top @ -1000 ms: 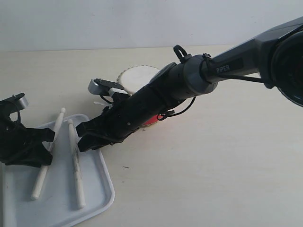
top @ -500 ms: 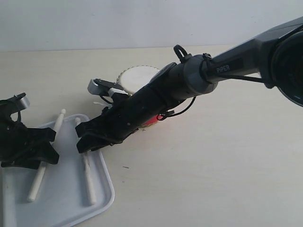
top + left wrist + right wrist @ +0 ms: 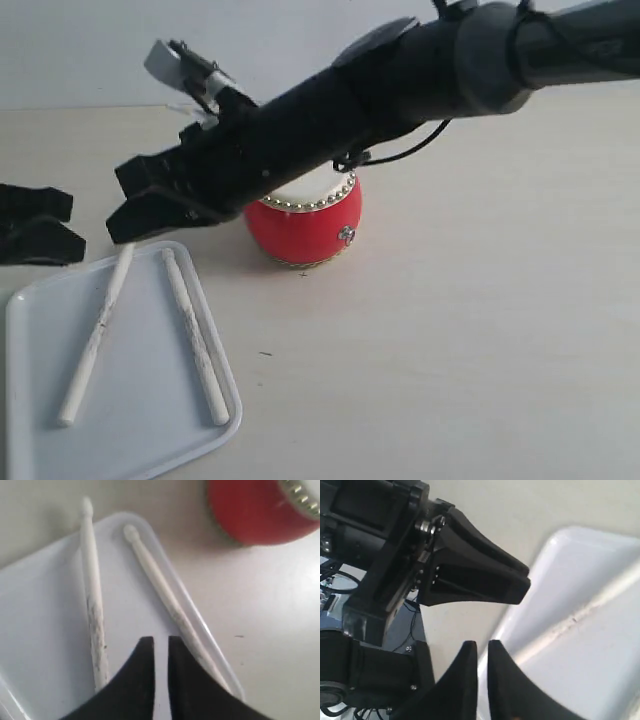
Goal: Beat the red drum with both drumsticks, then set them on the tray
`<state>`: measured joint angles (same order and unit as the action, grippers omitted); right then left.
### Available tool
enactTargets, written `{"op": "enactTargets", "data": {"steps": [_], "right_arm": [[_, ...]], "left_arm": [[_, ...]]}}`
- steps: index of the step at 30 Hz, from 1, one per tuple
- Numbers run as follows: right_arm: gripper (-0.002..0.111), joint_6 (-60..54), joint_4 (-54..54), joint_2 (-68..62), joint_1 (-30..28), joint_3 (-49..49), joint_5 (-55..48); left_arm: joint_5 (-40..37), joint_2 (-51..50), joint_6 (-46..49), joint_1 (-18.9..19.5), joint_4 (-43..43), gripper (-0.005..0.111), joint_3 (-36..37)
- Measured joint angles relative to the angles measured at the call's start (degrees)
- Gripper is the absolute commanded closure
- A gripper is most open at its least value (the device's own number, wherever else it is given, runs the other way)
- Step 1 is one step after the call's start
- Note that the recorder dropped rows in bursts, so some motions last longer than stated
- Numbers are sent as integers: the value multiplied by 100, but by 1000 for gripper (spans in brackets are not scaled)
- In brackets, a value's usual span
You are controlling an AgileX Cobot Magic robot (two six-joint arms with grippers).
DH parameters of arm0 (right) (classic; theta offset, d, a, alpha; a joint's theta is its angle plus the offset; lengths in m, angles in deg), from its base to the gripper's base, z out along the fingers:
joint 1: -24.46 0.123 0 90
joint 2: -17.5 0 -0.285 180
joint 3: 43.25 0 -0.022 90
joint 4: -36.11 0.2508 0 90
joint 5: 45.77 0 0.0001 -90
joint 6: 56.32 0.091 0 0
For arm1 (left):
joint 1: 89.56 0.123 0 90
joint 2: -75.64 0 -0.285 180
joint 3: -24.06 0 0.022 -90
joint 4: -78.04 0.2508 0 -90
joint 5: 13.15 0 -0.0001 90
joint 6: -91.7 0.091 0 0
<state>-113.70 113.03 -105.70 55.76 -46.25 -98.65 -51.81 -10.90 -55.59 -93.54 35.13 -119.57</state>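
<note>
The red drum (image 3: pixel 305 225) (image 3: pixel 260 510) stands on the table, its top partly hidden under my right arm. To its left lies the white tray (image 3: pixel 40 330) (image 3: pixel 40 605) (image 3: pixel 600 680). Both drumsticks rest on it side by side, one (image 3: pixel 95 335) (image 3: pixel 93 600) nearer my left gripper, the other (image 3: pixel 195 335) (image 3: pixel 165 595) along the rim nearest the drum. A drumstick (image 3: pixel 570 625) also shows in the right wrist view. My left gripper (image 3: pixel 75 225) (image 3: pixel 161 639) (image 3: pixel 522 587) hovers shut and empty at the tray's far left corner. Above the tray's far edge my right gripper (image 3: pixel 115 205) (image 3: pixel 482 642) is raised, shut and empty.
The pale tabletop (image 3: pixel 450 350) stretches to the right of the drum and tray. A white wall (image 3: pixel 300 40) backs the table. My right arm (image 3: pixel 400 80) slants across the scene above the drum.
Both grippers have pulled up and away from the drumsticks, which now lie free on the tray. The right arm has risen, uncovering the drum's red side.
</note>
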Motion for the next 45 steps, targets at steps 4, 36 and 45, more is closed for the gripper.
{"op": "enactTargets", "data": {"steps": [4, 36, 45], "right_arm": [[108, -66, -428, 1071, 0, 0, -81], [108, 2115, -3411, 7910, 0, 3383, 3624], [108, 2115, -3401, 9646, 0, 4909, 4520]], "left_arm": [[-28, 1637, 39, 0, 5, 107, -14], [-238, 7213, 2571, 0, -1743, 107, 153], [-464, 7304, 3731, 0, -3021, 107, 1165]]}}
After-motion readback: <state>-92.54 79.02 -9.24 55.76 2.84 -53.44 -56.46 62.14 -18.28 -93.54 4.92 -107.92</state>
